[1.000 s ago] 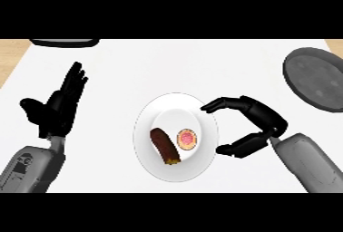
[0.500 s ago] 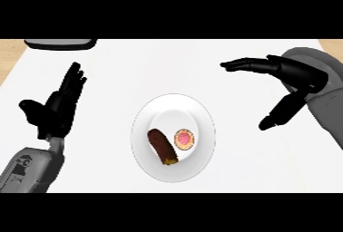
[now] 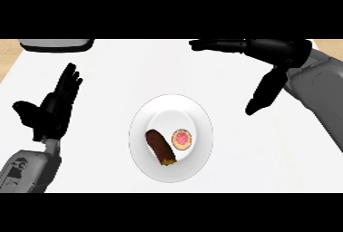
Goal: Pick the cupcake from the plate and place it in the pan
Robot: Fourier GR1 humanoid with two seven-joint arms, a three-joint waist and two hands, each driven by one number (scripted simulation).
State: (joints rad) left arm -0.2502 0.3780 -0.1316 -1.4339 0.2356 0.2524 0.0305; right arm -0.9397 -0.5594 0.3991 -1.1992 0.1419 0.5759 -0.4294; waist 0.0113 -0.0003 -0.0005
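A white plate (image 3: 171, 170) lies in the middle of the counter. On it sits a small round cupcake (image 3: 181, 139) with a pink top, and a brown elongated piece (image 3: 161, 147) lies against its left side. My right hand (image 3: 285, 53) hovers open at the upper right, well away from the plate, with its fingers (image 3: 218, 44) pointing left and its thumb hanging down. It holds nothing. My right hand and forearm cover the spot where the pan was, so the pan is hidden. At the far left my left hand (image 3: 50, 108) rests open with its fingers up.
A grey object (image 3: 55, 44) lies at the counter's top left edge. A wooden strip (image 3: 7, 56) borders the white counter (image 3: 120, 72) on the left.
My right hand has moved from curling beside the plate's right rim up and to the right, spreading open, and now covers the pan. The cupcake stayed on the plate.
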